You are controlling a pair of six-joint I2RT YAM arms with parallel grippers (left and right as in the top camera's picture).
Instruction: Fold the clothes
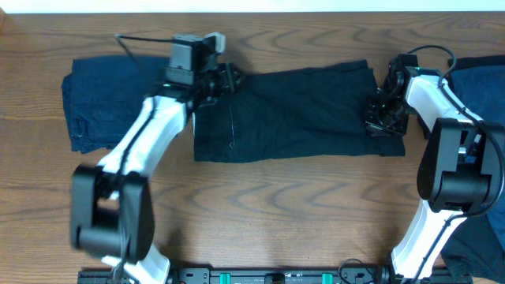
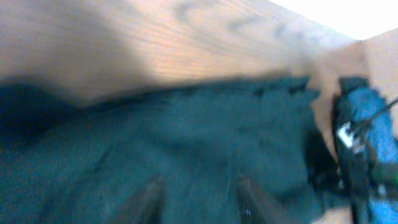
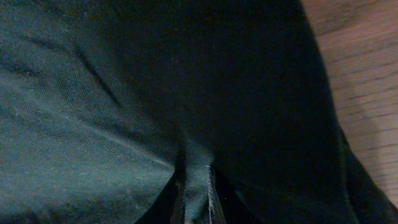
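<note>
The wide, soft black shorts [image 1: 300,110] lie spread flat across the middle of the brown wooden table [image 1: 276,213], between my two arms. I judge them light and limp, neither slippery nor fragile. They will sag from any single point, so I want hold of corners or a hem at both ends, so that an edge lifts straight.

My left gripper [image 1: 223,80] sits over the far left corner, jaws spread with cloth beneath them. The left wrist view is too blurred to say whether the fingertips touch the fabric. My right gripper [image 1: 384,120] is at the right-hand edge, jaws slightly open against the cloth.

A folded navy blue garment [image 1: 102,102] lies left of the shorts. A blue cloth [image 1: 483,75] at the right is cut off by the frame and partly hidden by the arm. I cannot find the waistband, nor tell how many layers lie beneath the right jaws.
</note>
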